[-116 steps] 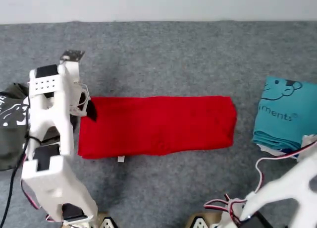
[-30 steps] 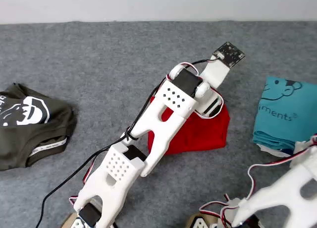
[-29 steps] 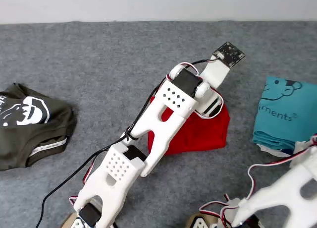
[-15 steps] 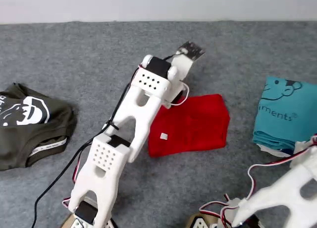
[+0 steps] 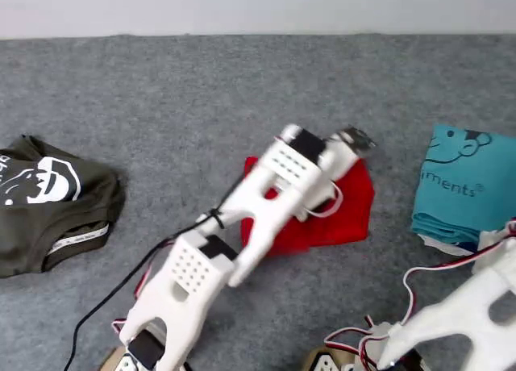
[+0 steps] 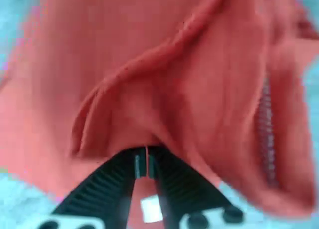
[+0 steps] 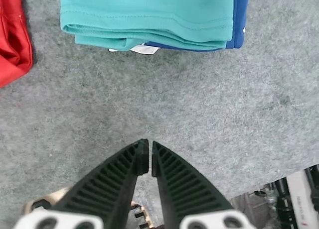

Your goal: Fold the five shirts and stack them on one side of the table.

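Observation:
The red shirt (image 5: 355,203) lies folded into a short block right of the table's middle. My left arm (image 5: 278,185) stretches over its left half. In the left wrist view my left gripper (image 6: 145,160) is shut on a raised fold of the red shirt (image 6: 164,79). A folded teal shirt (image 5: 463,185) tops the stack at the right edge, with a blue shirt (image 7: 239,25) and a white one (image 7: 144,49) under it. My right gripper (image 7: 146,159) hangs shut over bare carpet, on the near side of that stack. A crumpled dark olive shirt (image 5: 48,202) with a skull print lies at the far left.
The table is covered in grey carpet (image 5: 185,97), with free room along its far side and between the olive shirt and the red one. My right arm (image 5: 463,314) rests at the near right corner, trailing wires.
The red shirt, long and flat at first, is now folded over to the right. My left arm swung from its far left corner onto its middle.

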Controlling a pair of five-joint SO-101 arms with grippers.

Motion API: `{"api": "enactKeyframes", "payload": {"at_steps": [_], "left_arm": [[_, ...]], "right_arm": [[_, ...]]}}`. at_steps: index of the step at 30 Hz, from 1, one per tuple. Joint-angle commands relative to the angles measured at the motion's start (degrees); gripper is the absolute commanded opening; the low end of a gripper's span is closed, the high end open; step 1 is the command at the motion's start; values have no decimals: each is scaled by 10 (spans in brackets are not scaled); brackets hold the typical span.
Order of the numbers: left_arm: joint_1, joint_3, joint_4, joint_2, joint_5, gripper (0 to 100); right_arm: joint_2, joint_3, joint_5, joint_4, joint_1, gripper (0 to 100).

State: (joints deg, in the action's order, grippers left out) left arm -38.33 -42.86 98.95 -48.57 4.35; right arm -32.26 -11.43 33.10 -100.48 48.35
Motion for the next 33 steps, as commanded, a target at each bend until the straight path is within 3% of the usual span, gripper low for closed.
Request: {"api": "enactKeyframes", "payload": {"at_steps": [1,11,20,26,33], "left_arm": [[-50,-35,16,25,6,14],[-125,-51,17,98,6,14],[-62,-9,14,181,6,14],[-25,-12,13,120,7,14],[-133,-22,4,63,6,14]], "right_arm": [[-23,4,19,-22,16,24],[-23,3,55,-14,66,25],[-23,3,55,-15,65,25],[-23,3,55,-15,63,26],[-23,3,55,-15,65,26]]}}
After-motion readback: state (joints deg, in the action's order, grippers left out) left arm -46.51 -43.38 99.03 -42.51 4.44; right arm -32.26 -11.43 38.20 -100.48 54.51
